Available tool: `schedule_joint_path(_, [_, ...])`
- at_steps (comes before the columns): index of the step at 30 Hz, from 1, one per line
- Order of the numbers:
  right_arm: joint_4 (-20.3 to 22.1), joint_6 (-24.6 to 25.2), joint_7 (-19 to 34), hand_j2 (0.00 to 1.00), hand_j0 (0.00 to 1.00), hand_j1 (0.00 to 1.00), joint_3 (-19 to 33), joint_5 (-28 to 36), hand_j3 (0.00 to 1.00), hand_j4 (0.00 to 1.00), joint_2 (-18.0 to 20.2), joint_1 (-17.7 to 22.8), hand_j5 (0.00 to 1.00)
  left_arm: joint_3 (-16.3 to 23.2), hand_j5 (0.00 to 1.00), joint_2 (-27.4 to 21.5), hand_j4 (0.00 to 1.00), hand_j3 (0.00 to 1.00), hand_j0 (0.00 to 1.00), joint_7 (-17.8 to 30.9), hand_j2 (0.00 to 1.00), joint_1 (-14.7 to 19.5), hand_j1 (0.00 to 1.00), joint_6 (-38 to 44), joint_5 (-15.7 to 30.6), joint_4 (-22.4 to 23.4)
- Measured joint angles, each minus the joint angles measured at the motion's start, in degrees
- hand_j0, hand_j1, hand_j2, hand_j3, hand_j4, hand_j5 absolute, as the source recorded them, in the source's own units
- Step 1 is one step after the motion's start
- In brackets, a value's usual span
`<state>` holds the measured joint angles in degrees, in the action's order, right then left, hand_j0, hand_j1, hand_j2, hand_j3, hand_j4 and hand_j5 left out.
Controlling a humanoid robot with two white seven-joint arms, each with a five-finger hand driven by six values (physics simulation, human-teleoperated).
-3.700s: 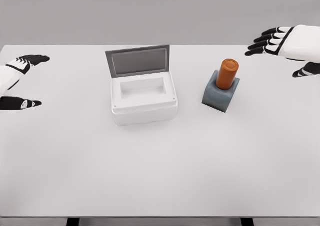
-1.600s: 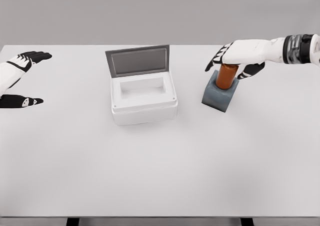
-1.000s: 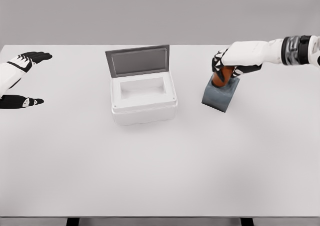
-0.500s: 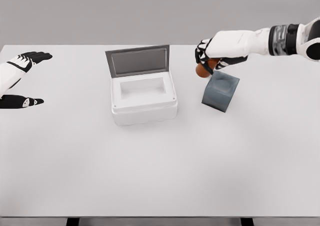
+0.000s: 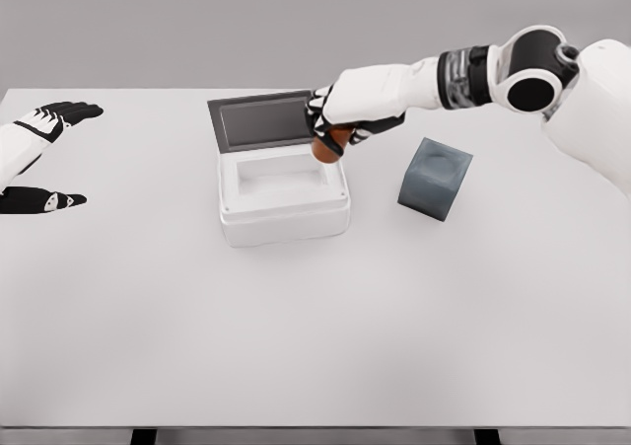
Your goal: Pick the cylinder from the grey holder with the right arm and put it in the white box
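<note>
Right hand (image 5: 340, 119) fingers wrap the orange cylinder (image 5: 324, 148) (mostly hidden) above white box (image 5: 284, 198)

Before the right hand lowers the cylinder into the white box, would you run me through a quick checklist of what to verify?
1. Cylinder gripped by the right hand: ok, fingers are curled around it, only its lower end shows.
2. White box lid raised: ok, the grey lid stands up at the back.
3. Box cavity free: ok, nothing shows inside.
4. Cylinder over the cavity: cannot tell, it sits at the box's right rear corner in the picture.
5. Grey holder out of the way: ok, vacated, standing right of the box.
6. Left hand clear: ok, open at the table's left edge.
</note>
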<state>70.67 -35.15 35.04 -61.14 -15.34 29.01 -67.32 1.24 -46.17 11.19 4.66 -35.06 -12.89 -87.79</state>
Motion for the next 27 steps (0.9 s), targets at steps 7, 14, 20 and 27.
schedule_joint_path(7, [-0.2, 0.0, 0.0, 0.27, 0.27, 0.27, -0.8, -0.1, 0.27, 0.27, -0.3, -0.4, 0.27, 0.0, 1.00, 0.0, 1.00, 1.00, 1.00, 0.0, 1.00, 0.0, 1.00, 0.0, 0.0, 0.0])
schedule_joint_path(14, [-0.3, 0.0, 0.0, 0.27, 0.27, 0.27, -1.7, -0.1, 0.27, 0.27, -0.4, -0.9, 0.27, 0.0, 1.00, 0.0, 1.00, 1.00, 1.00, 0.0, 1.00, 0.0, 1.00, 0.0, 0.0, 0.0])
schedule_joint_path(20, [-0.4, 0.0, 0.0, 0.27, 0.27, 0.27, -1.9, -0.3, 0.27, 0.27, -0.4, -1.0, 0.27, 0.0, 1.00, 0.0, 1.00, 1.00, 1.00, 0.0, 1.00, 0.0, 1.00, 0.0, 0.0, 0.0])
schedule_joint_path(27, [-0.4, 0.0, 0.0, 0.28, 0.28, 0.28, -1.9, -0.4, 0.28, 0.28, -0.5, -1.0, 0.28, 0.0, 1.00, 0.1, 1.00, 1.00, 1.00, 0.0, 1.00, 0.0, 1.00, 0.0, 0.0, 0.0])
